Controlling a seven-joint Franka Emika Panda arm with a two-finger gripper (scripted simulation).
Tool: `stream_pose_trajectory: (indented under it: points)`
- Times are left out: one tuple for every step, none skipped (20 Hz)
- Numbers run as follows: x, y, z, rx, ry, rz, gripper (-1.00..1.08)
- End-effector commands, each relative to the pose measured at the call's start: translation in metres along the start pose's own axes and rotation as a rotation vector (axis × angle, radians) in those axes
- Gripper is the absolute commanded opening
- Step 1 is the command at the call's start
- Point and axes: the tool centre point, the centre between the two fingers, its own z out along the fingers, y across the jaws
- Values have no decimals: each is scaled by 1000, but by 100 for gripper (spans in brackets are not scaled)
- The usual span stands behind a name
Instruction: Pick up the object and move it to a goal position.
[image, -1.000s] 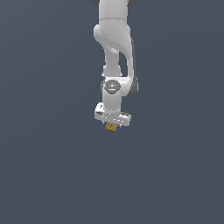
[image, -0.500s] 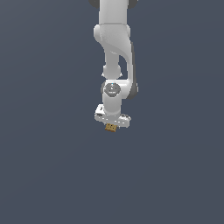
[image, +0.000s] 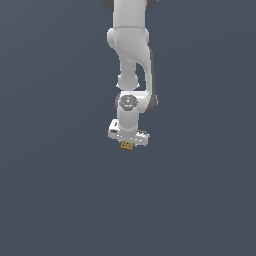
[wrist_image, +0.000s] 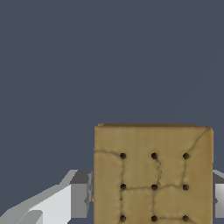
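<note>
The cube (wrist_image: 153, 175) is tan-brown with a matte, cardboard-like face, scored by thin cracks and dotted with a grid of small dark holes. The arm (image: 131, 55) is smooth, glossy white with grey joints, reaching down over a flat slate-grey worktop (image: 50, 190). The cube sits between the jaws of the white gripper (image: 127, 145), which are spread wide against its two sides, holding it just under the hand.

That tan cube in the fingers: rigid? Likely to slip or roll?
The tan cube probably is rigid: its edges look straight and square with the fingers on both sides. Flat faces suggest it won't roll and grips evenly. Its matte, cracked, dimpled face hints at decent friction, so slipping seems unlikely. It is far narrower than the gripper, so probably light.
</note>
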Motion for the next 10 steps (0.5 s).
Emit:
stream_pose_trajectory:
  points:
    - [3,0,0,0,1,0,-100]
    - [4,1,0,0,1,0,-100]
    - [7,1,0,0,1,0,-100]
    - [9,2,0,0,1,0,-100]
    - [12,2,0,0,1,0,-100]
    - [15,3,0,0,1,0,-100]
    - [19,3,0,0,1,0,-100]
    - [23,4,0,0,1,0,-100]
    - [27,5,0,0,1,0,-100]
    - [32,6,0,0,1,0,-100]
